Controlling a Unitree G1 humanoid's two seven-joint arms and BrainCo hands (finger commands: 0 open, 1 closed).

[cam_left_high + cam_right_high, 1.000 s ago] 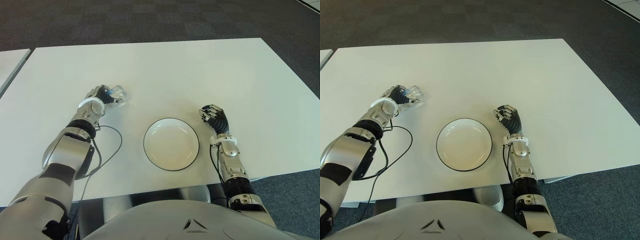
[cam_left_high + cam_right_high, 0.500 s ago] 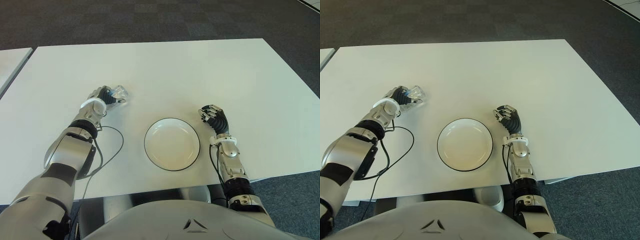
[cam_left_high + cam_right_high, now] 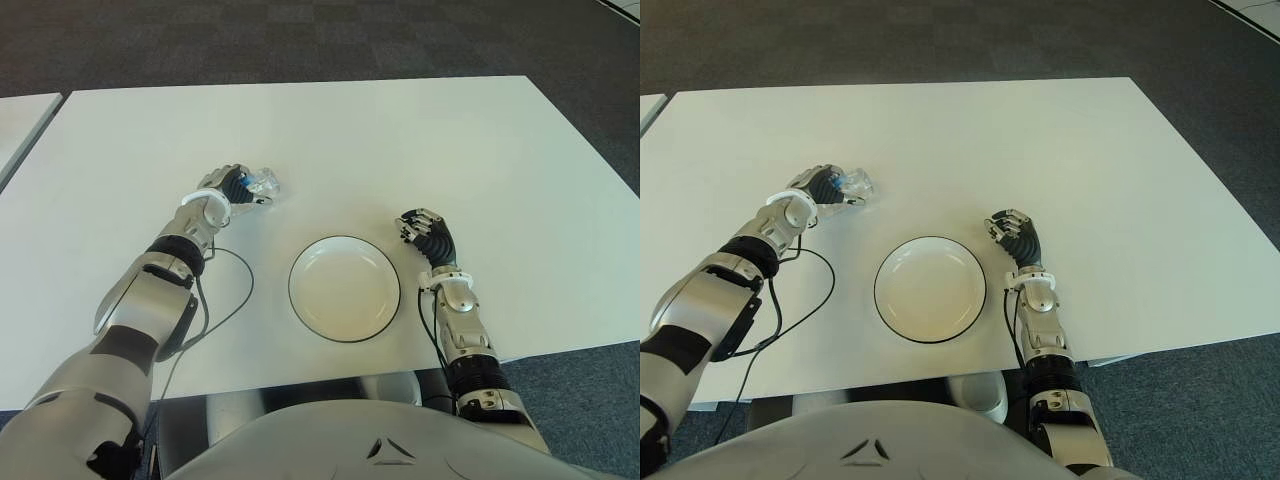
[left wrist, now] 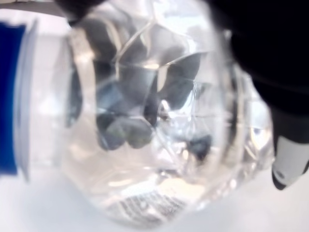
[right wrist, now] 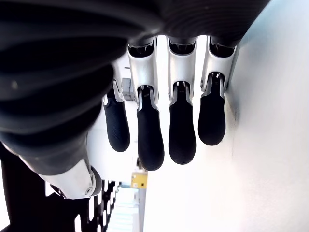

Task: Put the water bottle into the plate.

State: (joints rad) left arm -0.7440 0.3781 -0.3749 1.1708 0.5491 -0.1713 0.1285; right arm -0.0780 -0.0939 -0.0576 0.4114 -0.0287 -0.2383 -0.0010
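Now one water bottle [image 3: 262,184] gripped by left hand [image 3: 228,189]; one plate [image 3: 344,288].

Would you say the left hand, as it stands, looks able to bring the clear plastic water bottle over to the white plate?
Probably yes: the left hand already grips the clear plastic water bottle, and only bare white table separates it from the white, dark-rimmed plate.

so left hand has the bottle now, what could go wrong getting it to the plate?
1. The water bottle is clear, crinkled plastic held in the left hand; it may deform and slip in transit.
2. The plate has a shallow rim; a bottle laid on its side could roll out.
3. A loose cable trails on the table beside the left forearm and could snag or drag toward the plate.
The right hand shows idle to the right of the plate, clear of the path.
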